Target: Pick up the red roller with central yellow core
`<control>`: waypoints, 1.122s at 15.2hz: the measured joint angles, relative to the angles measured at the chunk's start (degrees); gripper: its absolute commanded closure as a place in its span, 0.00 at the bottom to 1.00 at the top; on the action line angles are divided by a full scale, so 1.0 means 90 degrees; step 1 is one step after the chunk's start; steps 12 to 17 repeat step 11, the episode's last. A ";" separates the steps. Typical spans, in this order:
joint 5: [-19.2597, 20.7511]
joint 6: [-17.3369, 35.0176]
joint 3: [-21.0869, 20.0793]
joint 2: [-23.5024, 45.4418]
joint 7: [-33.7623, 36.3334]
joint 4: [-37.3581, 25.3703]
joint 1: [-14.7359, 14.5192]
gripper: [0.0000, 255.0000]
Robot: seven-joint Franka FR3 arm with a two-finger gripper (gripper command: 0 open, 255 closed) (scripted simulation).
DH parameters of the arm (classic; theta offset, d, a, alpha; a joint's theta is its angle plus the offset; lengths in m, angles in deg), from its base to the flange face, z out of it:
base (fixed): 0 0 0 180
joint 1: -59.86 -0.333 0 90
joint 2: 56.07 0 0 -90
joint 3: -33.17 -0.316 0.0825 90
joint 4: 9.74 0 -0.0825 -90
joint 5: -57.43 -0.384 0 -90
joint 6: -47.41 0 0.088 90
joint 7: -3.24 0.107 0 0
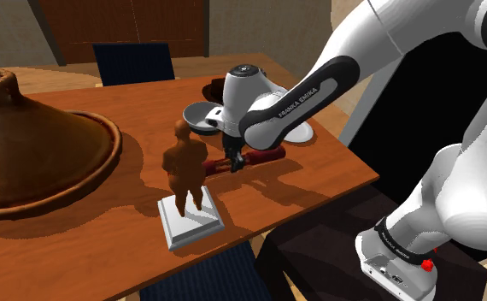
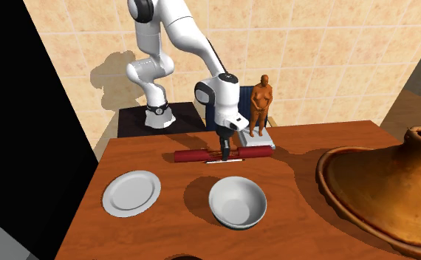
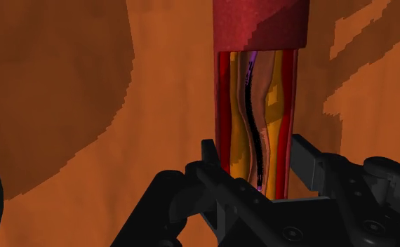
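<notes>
The black two-finger claw [image 3: 256, 153] was clamped on the long dark-red roller with a striped yellow core [image 3: 258, 28], one finger flush against each side of its middle. The roller lay flat on the brown wooden table [image 2: 294, 229], just beside the brown human figurine [image 2: 261, 103] on its white base.

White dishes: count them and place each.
2. The plate lies at the second exterior view's lower left; the bowl sits right of it. Others may be hidden.
</notes>
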 measured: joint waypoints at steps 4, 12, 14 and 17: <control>-0.0085 -0.0331 -0.0037 -0.0272 -0.0056 -0.0062 0.0006 1.00; -0.0211 -0.0851 -0.0069 -0.0703 -0.0167 -0.0159 0.0026 1.00; -0.0211 -0.0851 -0.0069 -0.0703 -0.0167 -0.0159 0.0026 1.00; -0.0211 -0.0851 -0.0069 -0.0703 -0.0167 -0.0159 0.0026 1.00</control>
